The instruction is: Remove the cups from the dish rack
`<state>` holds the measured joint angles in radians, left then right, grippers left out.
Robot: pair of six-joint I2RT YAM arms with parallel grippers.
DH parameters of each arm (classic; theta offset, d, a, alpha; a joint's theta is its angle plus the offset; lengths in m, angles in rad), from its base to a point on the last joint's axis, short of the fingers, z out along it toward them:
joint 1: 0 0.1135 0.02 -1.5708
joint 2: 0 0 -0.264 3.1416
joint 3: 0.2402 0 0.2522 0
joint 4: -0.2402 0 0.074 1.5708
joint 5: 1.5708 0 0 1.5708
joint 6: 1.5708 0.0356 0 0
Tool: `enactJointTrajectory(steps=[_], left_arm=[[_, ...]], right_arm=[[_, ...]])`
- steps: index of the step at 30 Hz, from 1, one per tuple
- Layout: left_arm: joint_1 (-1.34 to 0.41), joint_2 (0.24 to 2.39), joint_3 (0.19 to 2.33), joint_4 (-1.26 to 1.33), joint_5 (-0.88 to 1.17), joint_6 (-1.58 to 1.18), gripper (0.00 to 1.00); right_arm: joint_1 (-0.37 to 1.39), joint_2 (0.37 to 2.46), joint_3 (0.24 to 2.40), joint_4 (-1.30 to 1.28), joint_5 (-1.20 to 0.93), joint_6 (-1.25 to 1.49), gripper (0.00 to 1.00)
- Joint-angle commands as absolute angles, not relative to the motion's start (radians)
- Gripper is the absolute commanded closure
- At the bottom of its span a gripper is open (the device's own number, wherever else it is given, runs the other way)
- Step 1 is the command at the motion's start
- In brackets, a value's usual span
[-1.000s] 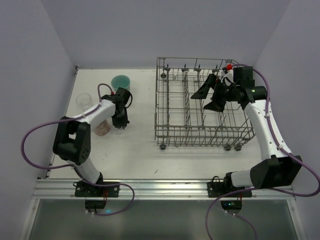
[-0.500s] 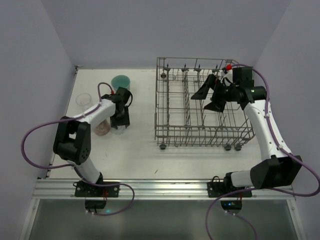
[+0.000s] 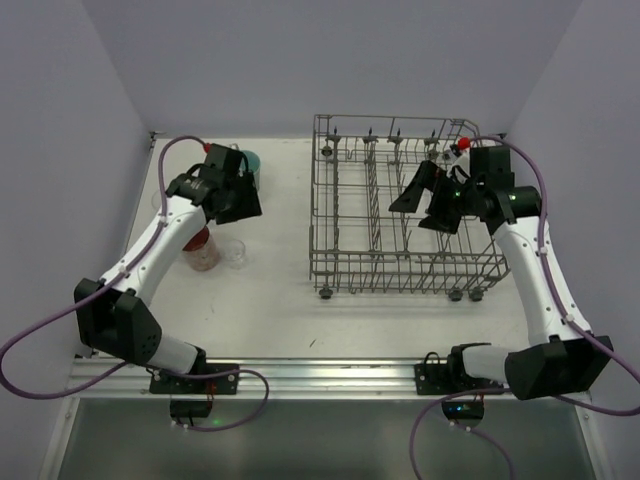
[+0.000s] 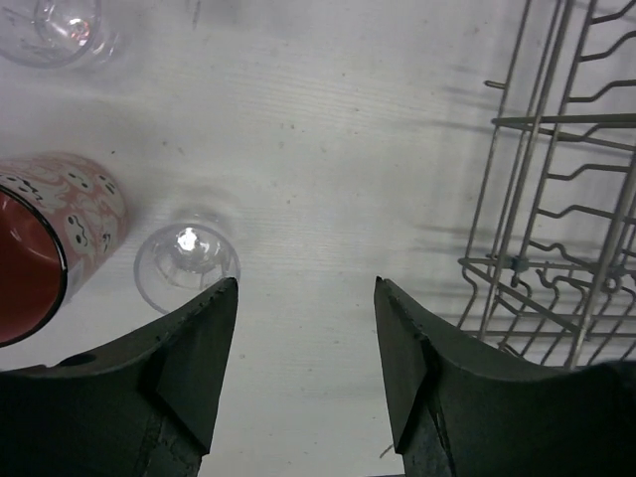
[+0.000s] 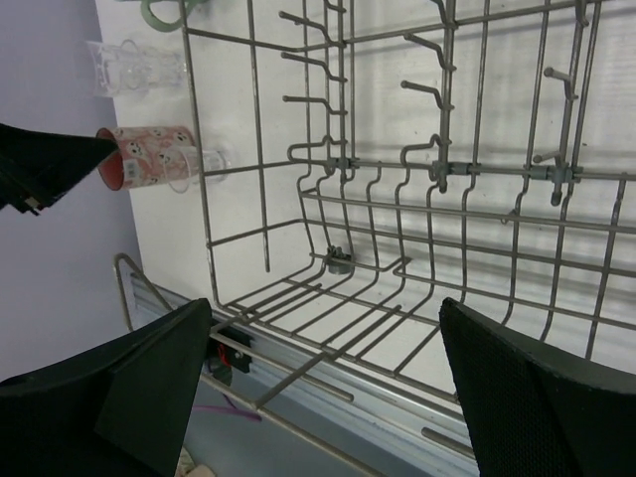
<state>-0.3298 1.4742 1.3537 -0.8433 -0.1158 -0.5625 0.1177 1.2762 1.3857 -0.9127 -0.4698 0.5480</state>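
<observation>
The grey wire dish rack [image 3: 400,272] stands on the right of the table, and I see no cup in it. On the left stand the pink-red patterned cup [image 3: 203,250] and a clear tumbler [image 3: 236,252] beside it. The mint-green mug [image 3: 252,160] is partly hidden behind my left gripper [image 3: 245,200]. That gripper hangs open above the table with nothing between its fingers; the wrist view shows the tumbler [image 4: 186,263] by its left finger, the pink cup [image 4: 50,238] and a second tumbler [image 4: 55,25]. My right gripper [image 3: 422,205] hovers wide open over the rack [image 5: 397,169], holding nothing.
The rack's upright tines [image 5: 437,99] rise below my right gripper [image 5: 328,308]. Purple walls close in the back and both sides. The metal rail [image 3: 320,375] with the arm bases runs along the near edge.
My left gripper has opened, let go of the clear tumbler next to the pink cup, and lifted up and back toward the mint mug. The right arm shifted only slightly.
</observation>
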Motion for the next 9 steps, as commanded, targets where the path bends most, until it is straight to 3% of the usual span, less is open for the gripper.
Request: enactJointTrajectory(steps=[1, 9], left_arm=[[-0.333, 1.444, 1.373, -0.816, -0.020, -0.597, 0.38], [-0.333, 1.347, 1.295, -0.753, 0.104, -0.635, 0.38]], right_arm=[[0.121, 1.220, 1.335, -0.908, -0.463, 0.520, 0.01], [0.121, 1.121, 1.213, -0.854, -0.514, 0.482, 0.01]])
